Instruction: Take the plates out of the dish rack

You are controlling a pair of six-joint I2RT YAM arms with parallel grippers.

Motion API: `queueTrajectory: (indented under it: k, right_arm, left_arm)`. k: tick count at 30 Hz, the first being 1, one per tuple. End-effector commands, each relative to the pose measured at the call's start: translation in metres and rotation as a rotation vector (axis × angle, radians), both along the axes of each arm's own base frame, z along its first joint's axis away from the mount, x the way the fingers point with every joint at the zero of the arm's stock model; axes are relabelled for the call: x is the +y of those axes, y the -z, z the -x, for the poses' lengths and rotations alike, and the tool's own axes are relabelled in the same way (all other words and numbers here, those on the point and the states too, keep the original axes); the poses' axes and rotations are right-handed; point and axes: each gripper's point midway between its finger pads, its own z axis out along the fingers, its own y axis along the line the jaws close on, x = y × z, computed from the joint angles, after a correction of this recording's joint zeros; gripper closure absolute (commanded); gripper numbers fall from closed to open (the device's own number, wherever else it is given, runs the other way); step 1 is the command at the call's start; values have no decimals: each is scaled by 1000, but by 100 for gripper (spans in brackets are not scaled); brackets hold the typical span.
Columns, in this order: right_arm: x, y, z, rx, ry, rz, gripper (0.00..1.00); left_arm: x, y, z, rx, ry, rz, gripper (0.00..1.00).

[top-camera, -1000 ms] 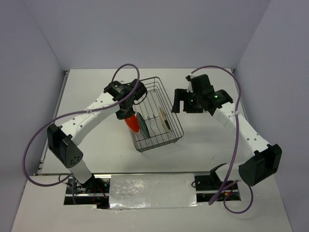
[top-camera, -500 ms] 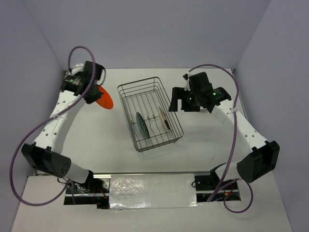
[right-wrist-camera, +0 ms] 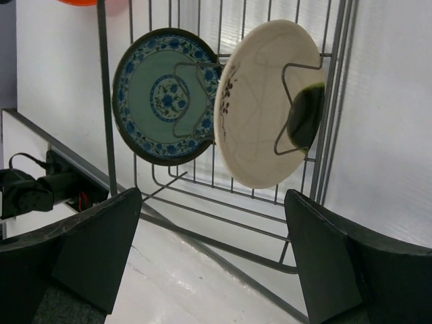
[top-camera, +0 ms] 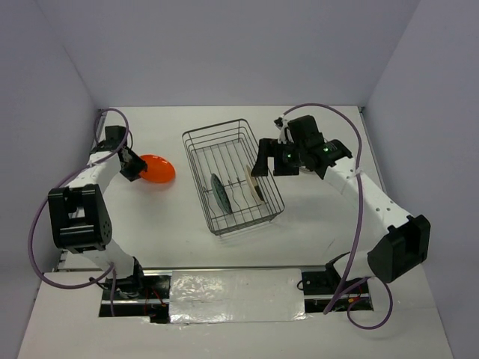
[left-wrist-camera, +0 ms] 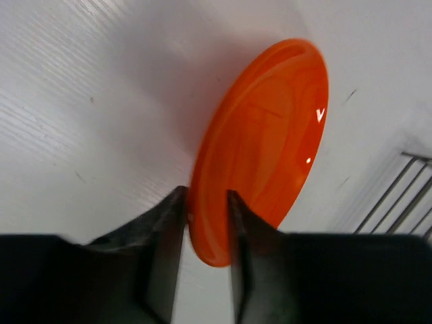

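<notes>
White table (top-camera: 179,239) filling top view: rack (top-camera: 250,223) sitting centre, orange plate (top-camera: 156,169) showing left, outside it. Left wrist: left gripper (left-wrist-camera: 206,197) opening around orange plate's rim. Right wrist: right gripper (right-wrist-camera: 212,202) hanging spread wide, grasping nothing, facing teal plate (right-wrist-camera: 162,94) and cream plate (right-wrist-camera: 260,101) standing upright in rack.

Dark grey rectangular wire dish rack (top-camera: 224,153) at middle of surface. Stood upright on edge inside: teal-faced blue-patterned round plate (right-wrist-camera: 162,94), cream round plate (right-wrist-camera: 260,101) beside it. Solid orange round plate (left-wrist-camera: 263,142) outside, left of rack, tilted, rim between opening left jaws.
</notes>
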Motion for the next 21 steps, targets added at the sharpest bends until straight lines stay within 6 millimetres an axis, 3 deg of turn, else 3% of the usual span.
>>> queueTrajectory:
  k: [1,2,3,4,5,6,8,10,15,19,21]
  right_arm:
    - [17,-30,3,-112,-61,-59,6]
    - [20,-33,3,-130,-67,-42,6]
    - [19,-27,3,-142,-37,40,6]
    - [18,-35,-2,-176,-7,84,6]
    - [17,-23,-9,-160,30,161,6]
    - [2,-12,-11,-153,99,290,7]
    - [-2,-12,-19,-168,152,366,12]
    - [0,3,-24,-155,145,438,18]
    - [19,28,-27,-106,84,461,35]
    - [30,53,-28,-65,26,460,43]
    - [38,63,-29,-49,1,448,45]
  left_arm:
    - [3,-23,-20,-138,-6,15,54]
    - [5,-21,-16,-124,-17,9,41]
    - [9,-12,-4,-72,-48,-6,11]
    - [10,-7,2,-40,-60,-9,1]
    - [10,-3,9,-7,-67,-11,0]
    - [13,4,23,68,-88,-24,0]
    - [14,7,35,135,-95,-37,0]
    - [16,-1,46,182,-90,-56,1]
    - [4,-50,41,65,25,-58,1]
    - [-49,-87,24,-112,286,55,0]
    - [-77,-100,27,-148,410,95,0]
